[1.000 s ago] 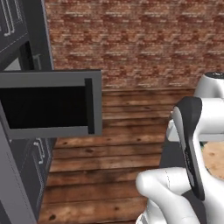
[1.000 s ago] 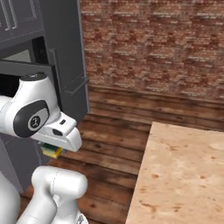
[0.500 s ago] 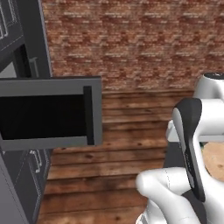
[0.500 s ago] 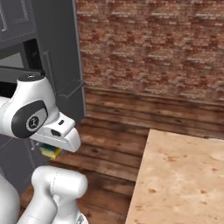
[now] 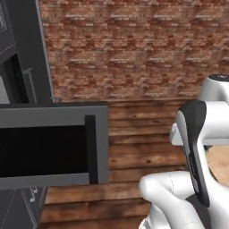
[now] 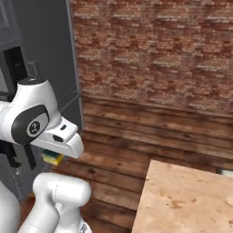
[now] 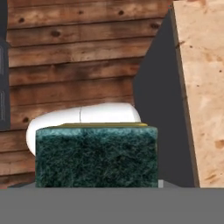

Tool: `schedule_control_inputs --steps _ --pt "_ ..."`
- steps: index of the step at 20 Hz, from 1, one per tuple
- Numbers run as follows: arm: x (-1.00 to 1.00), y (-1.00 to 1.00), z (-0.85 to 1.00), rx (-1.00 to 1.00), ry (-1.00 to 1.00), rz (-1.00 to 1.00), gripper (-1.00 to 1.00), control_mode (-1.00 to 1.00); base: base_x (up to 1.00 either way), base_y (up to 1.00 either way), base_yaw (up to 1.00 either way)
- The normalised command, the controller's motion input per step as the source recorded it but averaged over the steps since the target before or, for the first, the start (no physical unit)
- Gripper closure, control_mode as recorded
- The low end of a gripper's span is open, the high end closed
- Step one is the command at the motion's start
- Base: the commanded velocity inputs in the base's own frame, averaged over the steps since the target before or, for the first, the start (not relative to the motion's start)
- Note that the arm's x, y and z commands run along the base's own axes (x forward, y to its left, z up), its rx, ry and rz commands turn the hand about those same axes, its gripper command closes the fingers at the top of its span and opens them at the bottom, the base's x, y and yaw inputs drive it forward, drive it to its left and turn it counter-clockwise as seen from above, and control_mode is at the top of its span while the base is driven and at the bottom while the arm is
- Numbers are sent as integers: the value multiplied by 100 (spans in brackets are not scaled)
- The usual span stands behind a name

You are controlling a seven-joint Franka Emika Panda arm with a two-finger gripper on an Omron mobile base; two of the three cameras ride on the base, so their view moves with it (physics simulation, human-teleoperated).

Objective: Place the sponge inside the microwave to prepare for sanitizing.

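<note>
My two base cameras look forward past the microwave (image 5: 53, 147) at one brick wall (image 6: 154, 50); my hand camera sits close against the sponge (image 7: 96, 155).
</note>
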Motion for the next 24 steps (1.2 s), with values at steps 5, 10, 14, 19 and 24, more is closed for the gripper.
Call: schedule_control_inputs --steps 5,10,14,19,24 --pt "0 0 0 0 0 0 100 100 94 -44 7" --pt "0 0 0 0 0 0 100 100 99 -50 6" --pt "0 0 0 0 0 0 100 100 100 -49 5" --pt "0 0 0 0 0 0 100 100 100 -42 5" --pt "0 0 0 0 0 0 100 100 100 -52 7"
